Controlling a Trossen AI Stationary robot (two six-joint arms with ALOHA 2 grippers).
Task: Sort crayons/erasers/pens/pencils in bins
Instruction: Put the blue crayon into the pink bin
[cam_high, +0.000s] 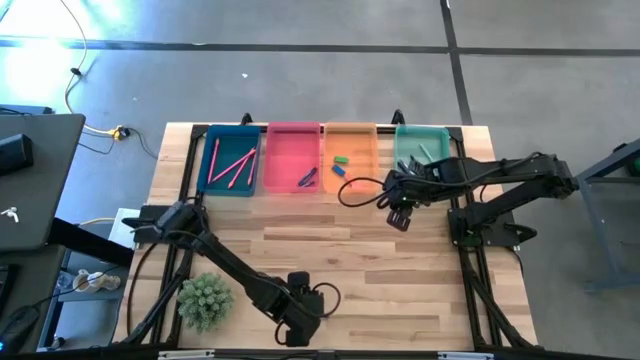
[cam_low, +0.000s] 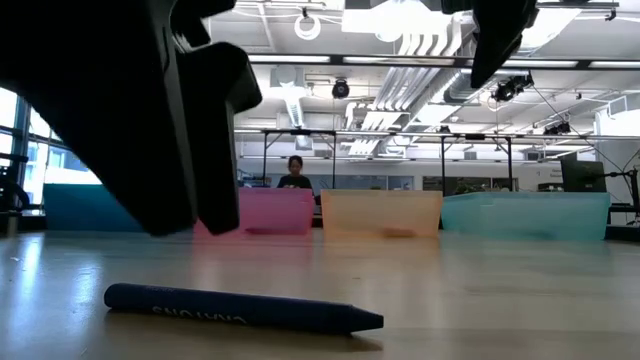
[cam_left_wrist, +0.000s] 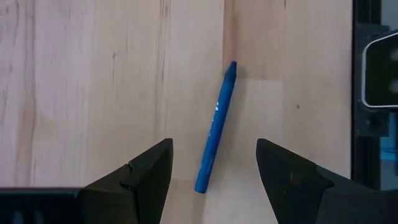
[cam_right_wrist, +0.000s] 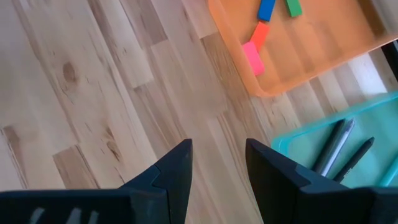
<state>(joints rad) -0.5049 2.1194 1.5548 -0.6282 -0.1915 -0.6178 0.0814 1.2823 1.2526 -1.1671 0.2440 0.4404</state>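
Left gripper (cam_left_wrist: 211, 171) hangs low over the table's (cam_high: 400, 290) near edge, its 2 fingers (cam_left_wrist: 140, 177) spread wide with nothing between them. Its arm runs from a base at the table's left side diagonally toward the near edge, elbow bent, wrist pointing down at the wood. A blue crayon (cam_left_wrist: 216, 127) lies flat on the bare wood right in front of the spread fingers, its lower end about level with the fingertips and between them, touching neither. Its long axis runs nearly along the gripper's line of sight, tilted slightly, with the pointed tip at the far end. In the low view the same crayon (cam_low: 243, 308) lies across the picture with its tip to the right.

Right gripper (cam_right_wrist: 217, 165) reaches in from the table's right side, arm stretched leftward, and hovers over bare wood just in front of the orange bin (cam_high: 350, 170) and the teal bin (cam_high: 424, 148). Its fingers (cam_right_wrist: 174, 171) stand a narrow gap apart and hold nothing.

4 bins sit in a row along the far edge: blue bin (cam_high: 231, 182), pink bin (cam_high: 285, 165), orange, teal. Erasers (cam_right_wrist: 253, 57) lie in the orange bin, a blue one, a green one and a pink-red one. Dark pens (cam_right_wrist: 336, 146) lie slantwise in the teal bin. Pink sticks (cam_high: 232, 165) lie in the blue bin. A small green plant (cam_high: 204, 300) stands near the left arm.
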